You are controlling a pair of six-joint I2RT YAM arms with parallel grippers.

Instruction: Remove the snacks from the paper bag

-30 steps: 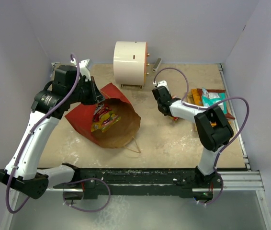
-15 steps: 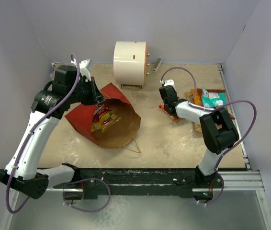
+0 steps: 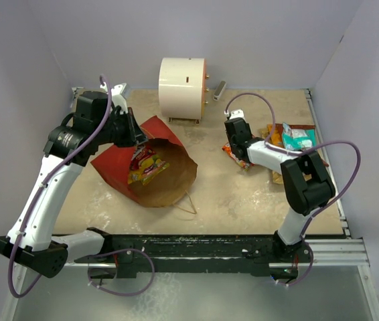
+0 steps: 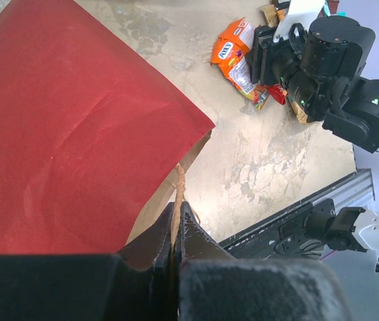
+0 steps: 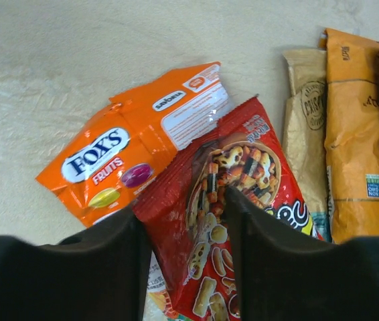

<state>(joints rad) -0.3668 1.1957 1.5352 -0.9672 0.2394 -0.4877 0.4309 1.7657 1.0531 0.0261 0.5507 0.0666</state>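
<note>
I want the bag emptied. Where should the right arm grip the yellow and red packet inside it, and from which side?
Pinch the yellow and red packet by its end nearest the mouth of the paper bag, probably reaching in from the right and above. It lies flat on the brown inside, so only an edge can be pinched.

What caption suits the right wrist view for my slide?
Right gripper, jaws apart, above a red snack packet lying partly over an orange candy packet on the table.
</note>
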